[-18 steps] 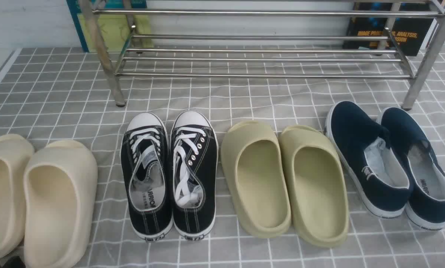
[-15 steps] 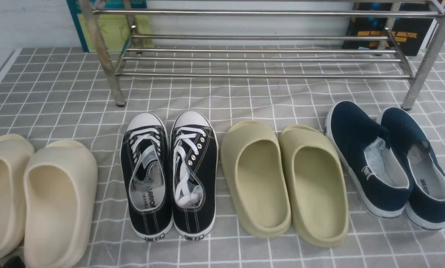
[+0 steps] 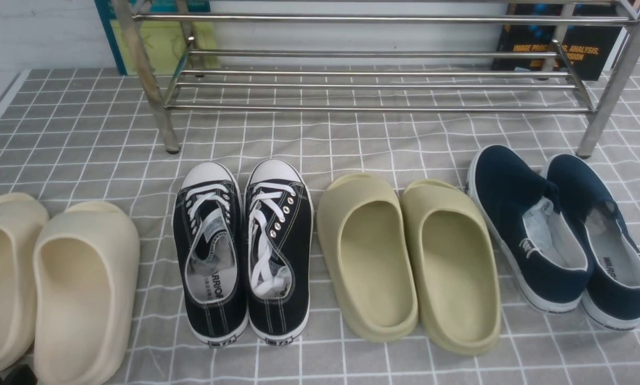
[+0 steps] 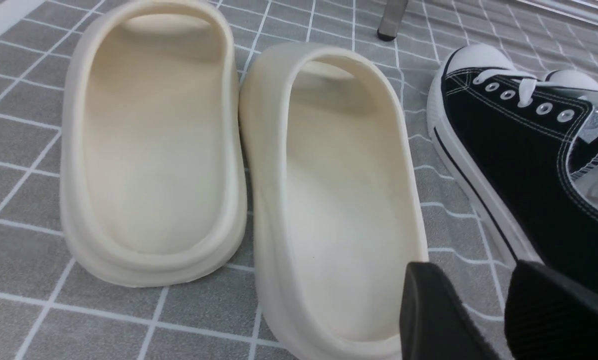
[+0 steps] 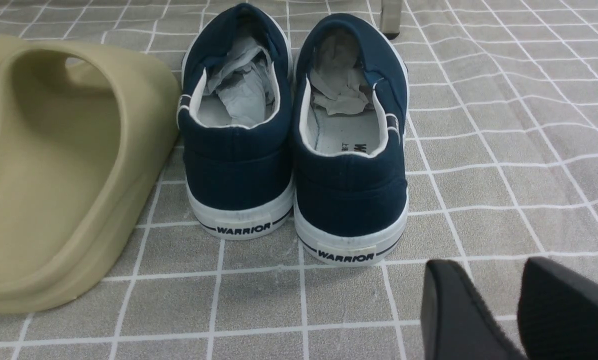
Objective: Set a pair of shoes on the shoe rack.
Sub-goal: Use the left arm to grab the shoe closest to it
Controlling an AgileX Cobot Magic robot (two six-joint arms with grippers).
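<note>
Left gripper, black, two-fingered (image 4: 471, 267): fingers apart, nothing between them; its tips show at the edge of the front view, as a moment ago, beside the cream foam slippers (image 3: 87, 289). The black canvas lace-up sneakers with white toe caps (image 3: 297, 251) remain on the floor to its right, unmoved. The silver tubular metal rack (image 3: 379, 109) stands ahead. Grasping and racking remain to be done. Right gripper (image 5: 491, 265): parted, holding nothing.

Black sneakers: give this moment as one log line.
black sneakers: on floor, unheld | silver rack: no shoes on visible bars | left gripper: open | right gripper: open
</note>
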